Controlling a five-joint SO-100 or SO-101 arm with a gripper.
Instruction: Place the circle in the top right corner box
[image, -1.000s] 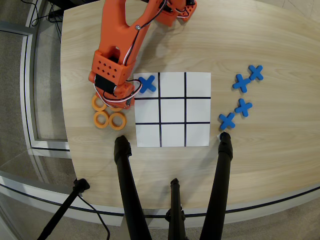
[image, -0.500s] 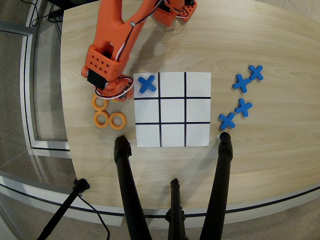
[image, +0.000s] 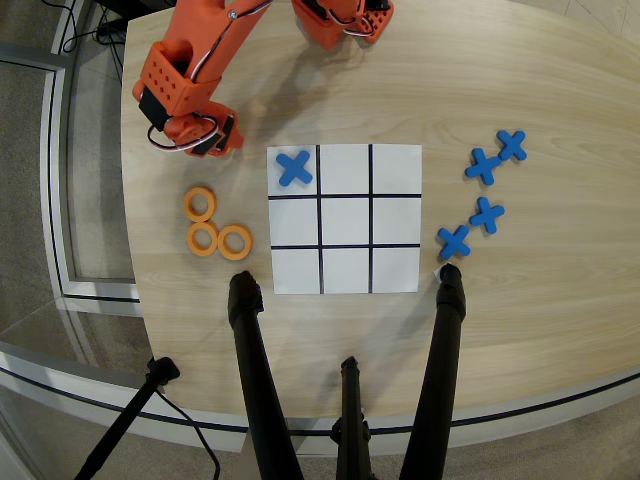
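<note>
Carrying a ring to the top right corner box (image: 396, 170) demands that you confirm the hold first. Your tool (image: 205, 140) sits over bare worktop (image: 520, 320) at the overhead view's upper left, its tips buried under the orange housing; it stands part open, but you cannot tell whether it holds the circle. Three orange rings (image: 200, 204) lie below it, apart from it. Travel rightward high over the blue X (image: 294, 168), then lower squarely inside the black lines

An office or lab is showing: a rounded wood-look worktop (image: 520, 330), black tripod legs (image: 258, 380), cables (image: 85, 25), grey carpet (image: 25, 200).
</note>
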